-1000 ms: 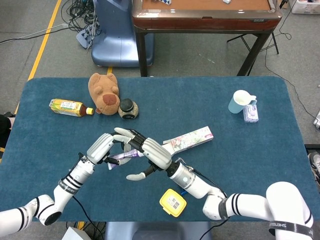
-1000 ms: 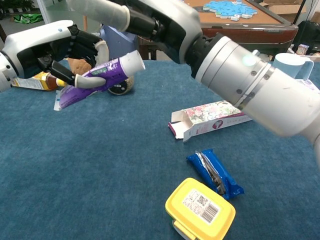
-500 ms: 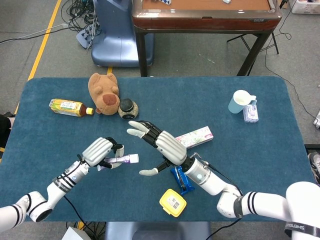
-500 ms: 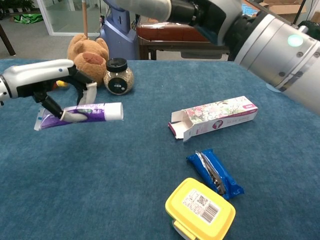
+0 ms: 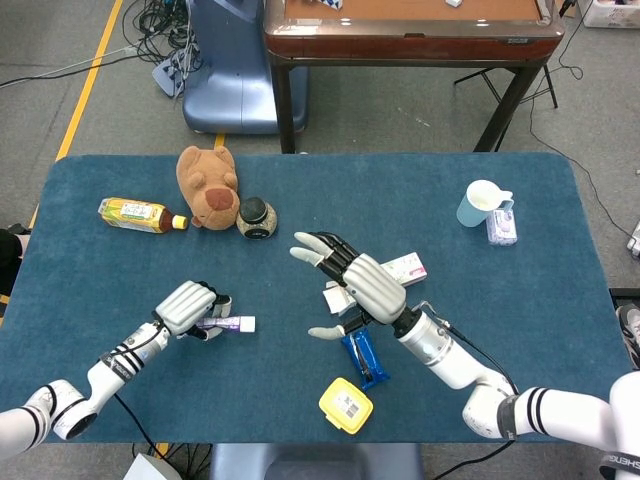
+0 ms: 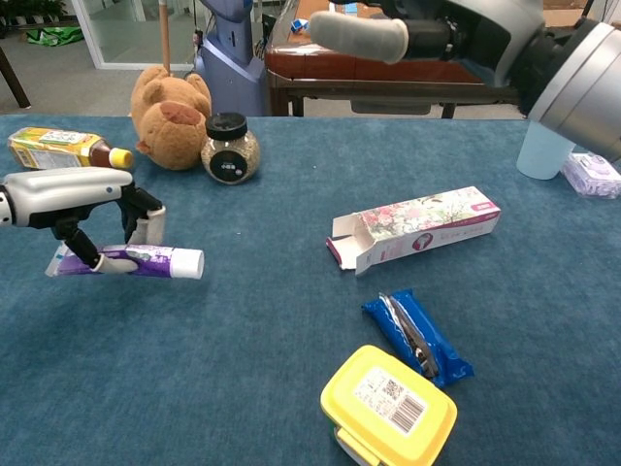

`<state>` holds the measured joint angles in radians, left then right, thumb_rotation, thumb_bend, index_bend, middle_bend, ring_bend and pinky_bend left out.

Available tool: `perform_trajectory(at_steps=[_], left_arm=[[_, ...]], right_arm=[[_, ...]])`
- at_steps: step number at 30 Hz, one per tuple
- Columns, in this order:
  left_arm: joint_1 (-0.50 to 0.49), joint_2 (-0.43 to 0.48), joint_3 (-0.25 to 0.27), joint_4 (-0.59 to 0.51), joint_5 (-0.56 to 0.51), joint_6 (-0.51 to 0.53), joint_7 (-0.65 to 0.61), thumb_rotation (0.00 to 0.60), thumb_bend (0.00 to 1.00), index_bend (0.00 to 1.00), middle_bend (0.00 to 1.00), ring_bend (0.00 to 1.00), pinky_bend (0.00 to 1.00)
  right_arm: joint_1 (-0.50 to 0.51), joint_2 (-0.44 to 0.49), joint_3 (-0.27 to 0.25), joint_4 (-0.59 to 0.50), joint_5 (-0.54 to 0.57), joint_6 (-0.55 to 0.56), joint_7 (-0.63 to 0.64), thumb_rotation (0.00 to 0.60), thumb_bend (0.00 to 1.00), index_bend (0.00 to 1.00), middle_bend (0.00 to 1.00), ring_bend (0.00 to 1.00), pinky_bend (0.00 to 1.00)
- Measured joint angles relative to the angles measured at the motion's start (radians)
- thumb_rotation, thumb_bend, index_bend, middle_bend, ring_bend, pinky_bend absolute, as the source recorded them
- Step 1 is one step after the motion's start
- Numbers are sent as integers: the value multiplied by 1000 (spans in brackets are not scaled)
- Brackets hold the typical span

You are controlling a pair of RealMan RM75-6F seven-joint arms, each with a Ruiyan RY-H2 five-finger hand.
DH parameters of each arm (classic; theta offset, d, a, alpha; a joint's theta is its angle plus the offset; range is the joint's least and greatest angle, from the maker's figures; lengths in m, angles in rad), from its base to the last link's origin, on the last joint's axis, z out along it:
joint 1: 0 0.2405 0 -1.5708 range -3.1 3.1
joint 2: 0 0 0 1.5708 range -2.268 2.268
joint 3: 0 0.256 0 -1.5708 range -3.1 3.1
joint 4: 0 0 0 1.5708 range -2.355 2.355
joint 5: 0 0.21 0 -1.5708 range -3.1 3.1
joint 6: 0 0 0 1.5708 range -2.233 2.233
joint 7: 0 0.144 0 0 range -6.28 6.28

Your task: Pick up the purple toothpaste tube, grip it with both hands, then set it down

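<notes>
The purple toothpaste tube (image 6: pixel 131 260) lies level with its white cap pointing right, low over the blue table's left front. My left hand (image 6: pixel 73 189) holds it from above, fingers curled around its rear half. I cannot tell whether the tube touches the cloth. In the head view the same tube (image 5: pixel 228 323) pokes out right of the left hand (image 5: pixel 188 306). My right hand (image 5: pixel 357 285) hovers apart from it over the table's middle, open with fingers spread and holding nothing. In the chest view the right hand (image 6: pixel 427 29) fills the top edge.
A floral carton (image 6: pixel 417 228) lies open-ended at centre, under the right hand. A blue snack packet (image 6: pixel 417 335) and a yellow box (image 6: pixel 388 408) sit nearer the front. A teddy bear (image 6: pixel 170 107), jar (image 6: pixel 229 149) and tea bottle (image 6: pixel 63 148) stand back left, a blue cup (image 5: pixel 483 203) back right.
The right hand has drawn away to the right, fingers spread. The left hand has carried the tube down and leftward, close to the table.
</notes>
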<state>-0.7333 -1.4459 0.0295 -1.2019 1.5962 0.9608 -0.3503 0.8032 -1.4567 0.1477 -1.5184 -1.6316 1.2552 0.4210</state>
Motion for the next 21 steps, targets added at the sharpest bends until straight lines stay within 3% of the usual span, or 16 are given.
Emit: perform_trajectory(at_steps=[5, 13, 16, 18, 21], left_arm=[[8, 1, -13, -13, -38, -11, 32, 600, 397, 253, 376, 318, 326], [49, 56, -32, -80, -82, 35, 69, 600, 392, 228, 360, 316, 326], [85, 97, -33, -119, -121, 55, 119, 600, 392, 231, 360, 316, 326], [113, 123, -33, -145, -152, 71, 155, 600, 392, 236, 360, 318, 326], [166, 159, -34, -183, -194, 119, 214, 600, 392, 248, 360, 322, 326]], right_arm=[[-15, 30, -8, -3, 13, -13, -24, 297, 0, 0, 0, 0, 0], [-59, 92, -36, 4, 42, -35, -120, 312, 0, 0, 0, 0, 0], [-96, 127, -52, 0, 65, -33, -175, 415, 0, 0, 0, 0, 0], [-124, 149, -60, -2, 81, -24, -221, 553, 0, 0, 0, 0, 0], [-175, 169, -69, 5, 102, 15, -293, 600, 7, 0, 7, 0, 0]])
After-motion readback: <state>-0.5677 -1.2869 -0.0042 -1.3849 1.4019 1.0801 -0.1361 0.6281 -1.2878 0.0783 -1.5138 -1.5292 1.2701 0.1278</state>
